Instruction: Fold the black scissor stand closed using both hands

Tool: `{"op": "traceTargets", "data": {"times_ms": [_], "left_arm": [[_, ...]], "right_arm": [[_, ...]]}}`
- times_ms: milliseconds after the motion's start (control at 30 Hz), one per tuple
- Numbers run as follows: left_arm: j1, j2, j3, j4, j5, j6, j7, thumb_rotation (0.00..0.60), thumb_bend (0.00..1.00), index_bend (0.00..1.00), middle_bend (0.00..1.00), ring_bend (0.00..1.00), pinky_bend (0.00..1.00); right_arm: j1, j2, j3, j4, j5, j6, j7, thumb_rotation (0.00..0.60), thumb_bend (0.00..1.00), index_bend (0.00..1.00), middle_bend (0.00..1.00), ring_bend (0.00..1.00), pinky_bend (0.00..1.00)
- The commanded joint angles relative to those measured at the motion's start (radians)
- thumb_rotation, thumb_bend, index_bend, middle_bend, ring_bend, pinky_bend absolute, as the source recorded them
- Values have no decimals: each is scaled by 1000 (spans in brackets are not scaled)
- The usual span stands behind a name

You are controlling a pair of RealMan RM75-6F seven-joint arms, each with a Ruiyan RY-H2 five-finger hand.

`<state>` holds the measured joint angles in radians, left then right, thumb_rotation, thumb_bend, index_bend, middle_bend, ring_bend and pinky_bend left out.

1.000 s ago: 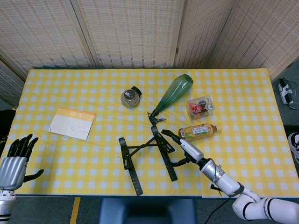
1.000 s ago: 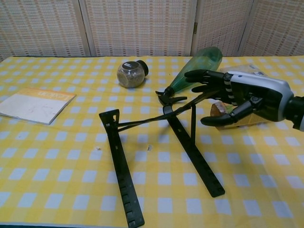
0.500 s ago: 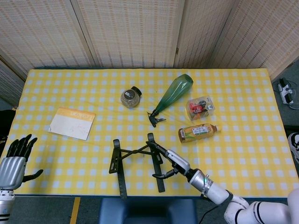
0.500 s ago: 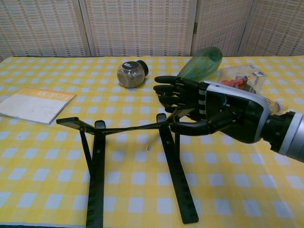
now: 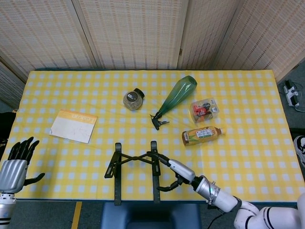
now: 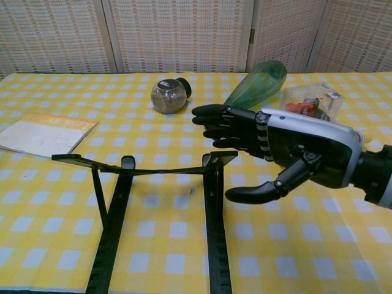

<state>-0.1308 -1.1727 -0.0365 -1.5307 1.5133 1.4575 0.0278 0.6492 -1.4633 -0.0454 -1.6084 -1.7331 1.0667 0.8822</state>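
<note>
The black scissor stand (image 5: 117, 171) lies unfolded at the table's near edge, its two long rails about parallel and pointing toward me, joined by crossed links. In the chest view the stand (image 6: 113, 226) fills the lower left. My right hand (image 5: 175, 172) is beside the right rail with its fingers (image 6: 223, 126) stretched over the rail's raised far end and the thumb apart below; whether they touch the rail is unclear, and nothing is gripped. My left hand (image 5: 15, 165) hangs off the table's left front corner, fingers spread and empty, seen only in the head view.
Behind the stand lie a green bottle (image 5: 177, 95) with a black spray head, a small jar (image 5: 133, 99), a clear plastic box (image 5: 205, 108) and a tea bottle (image 5: 201, 135). A booklet (image 5: 74, 126) lies at the left. The rail ends reach the table's front edge.
The stand has slid toward the near edge and turned until its rails point straight at me. My right hand came along with it. The left hand stayed still.
</note>
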Motion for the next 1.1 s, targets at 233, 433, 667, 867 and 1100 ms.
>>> {"op": "traceTargets", "data": {"times_ms": [233, 433, 667, 867, 1100], "left_arm": [[-8, 0, 1, -17, 11, -4, 13, 600, 135, 0, 28, 24, 0], [-26, 9, -6, -23, 22, -14, 11, 600, 135, 0, 28, 24, 0], [-64, 23, -22, -31, 48, -30, 5, 600, 135, 0, 28, 24, 0], [-95, 25, -33, -40, 56, -53, 8, 600, 135, 0, 28, 24, 0], [-119, 22, -34, -40, 62, -72, -2, 600, 135, 0, 28, 24, 0]], "right_arm": [[55, 6, 80, 8, 84, -65, -233, 600, 269, 0, 0, 0, 0], [118, -21, 139, 7, 157, -147, -230, 600, 268, 0, 0, 0, 0], [166, -36, 202, 18, 238, -200, -223, 600, 269, 0, 0, 0, 0], [200, -62, 259, 54, 336, -248, -241, 600, 268, 0, 0, 0, 0], [237, -102, 327, 126, 461, -295, -274, 600, 269, 0, 0, 0, 0]]}}
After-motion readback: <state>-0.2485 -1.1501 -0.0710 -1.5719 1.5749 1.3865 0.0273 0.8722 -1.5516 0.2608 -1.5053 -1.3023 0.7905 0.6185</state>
